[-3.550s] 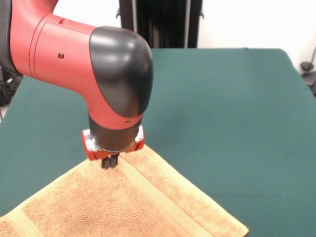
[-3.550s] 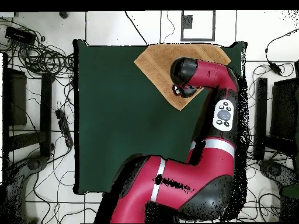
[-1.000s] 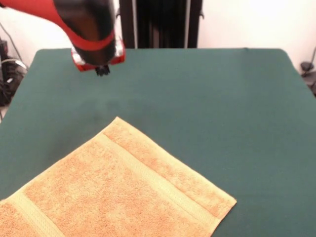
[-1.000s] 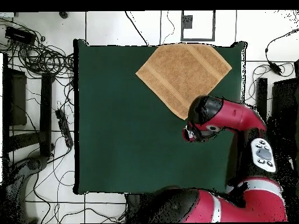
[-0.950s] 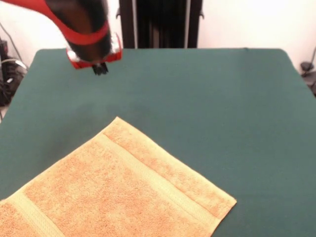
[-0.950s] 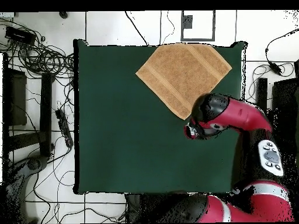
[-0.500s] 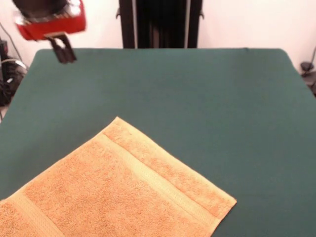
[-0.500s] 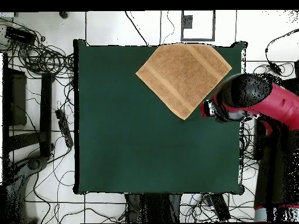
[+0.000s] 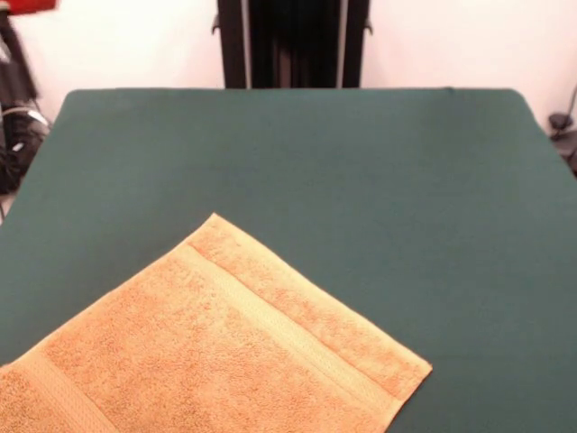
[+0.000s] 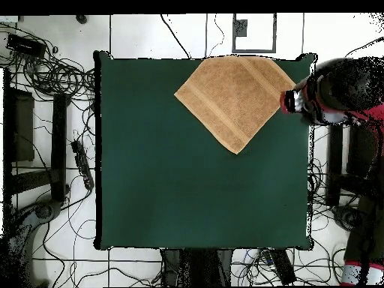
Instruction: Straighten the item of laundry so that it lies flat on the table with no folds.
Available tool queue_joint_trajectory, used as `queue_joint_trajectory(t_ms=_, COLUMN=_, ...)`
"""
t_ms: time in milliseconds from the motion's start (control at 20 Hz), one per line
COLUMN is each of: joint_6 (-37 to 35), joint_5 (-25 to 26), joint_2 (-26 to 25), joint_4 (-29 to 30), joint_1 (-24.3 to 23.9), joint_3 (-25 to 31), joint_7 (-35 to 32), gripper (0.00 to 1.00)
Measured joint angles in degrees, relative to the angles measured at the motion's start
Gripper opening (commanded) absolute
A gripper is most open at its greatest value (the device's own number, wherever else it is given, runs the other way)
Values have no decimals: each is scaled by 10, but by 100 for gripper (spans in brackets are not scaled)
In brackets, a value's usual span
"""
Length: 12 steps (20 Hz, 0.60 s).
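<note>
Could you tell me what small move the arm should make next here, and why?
Probably none beyond parking clear. The towel lies spread flat on the table with no fold showing, though its near edge runs out of the front view. Overhead, the gripper is just inside the table's edge, beside the towel's corner, touching nothing.

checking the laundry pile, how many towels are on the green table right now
1. A single orange-tan terry-cloth towel lies spread flat, turned diamond-wise, at the top edge of the dark green cloth-covered table in the overhead view. Nothing on the table could hide another.
</note>
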<state>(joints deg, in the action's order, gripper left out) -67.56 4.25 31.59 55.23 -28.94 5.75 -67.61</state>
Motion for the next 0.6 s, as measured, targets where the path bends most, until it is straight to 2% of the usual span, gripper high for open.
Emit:
queue_joint_trajectory(t_ms=400, joint_6=-57, joint_5=5, joint_2=-31, joint_4=-129, joint_1=0, joint_3=8, joint_7=0, gripper=0)
queue_joint_trajectory(t_ms=600, joint_6=-71, joint_5=5, joint_2=-38, joint_4=-157, joint_1=-1, joint_3=8, joint_7=0, gripper=0)
